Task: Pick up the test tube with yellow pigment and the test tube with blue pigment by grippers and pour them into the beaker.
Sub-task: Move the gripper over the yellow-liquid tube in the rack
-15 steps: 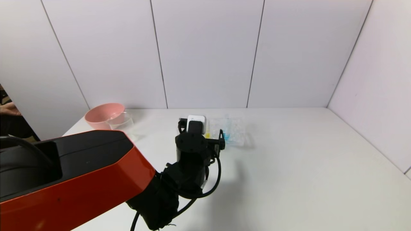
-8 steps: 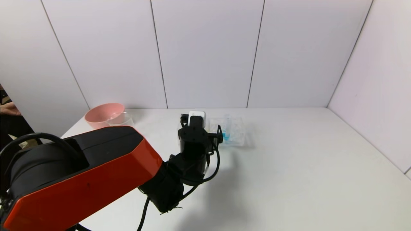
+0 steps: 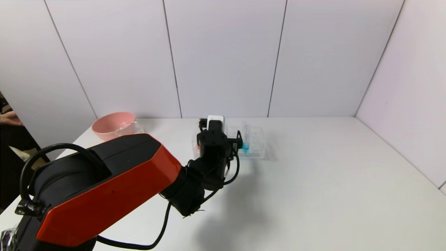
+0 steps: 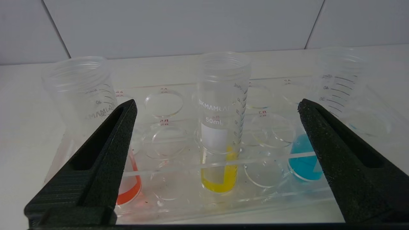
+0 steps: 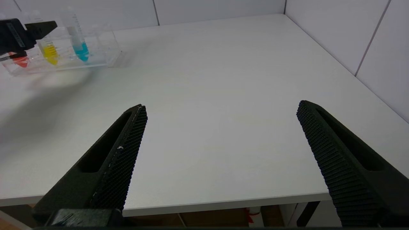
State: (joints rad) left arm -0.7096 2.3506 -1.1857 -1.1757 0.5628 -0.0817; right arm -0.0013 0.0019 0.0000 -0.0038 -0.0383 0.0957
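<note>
One white table (image 3: pixel 313 181), white panel walls (image 3: pixel 223 55)

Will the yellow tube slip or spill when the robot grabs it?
The yellow tube looks smooth and clear, so it may slip. It has no cap, so tilting would likely spill it. With only a little liquid at its base, it is probably light.

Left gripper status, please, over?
Left gripper open, lined up on yellow tube in rack. Right gripper open, idle. Red and blue tubes flank it.
</note>
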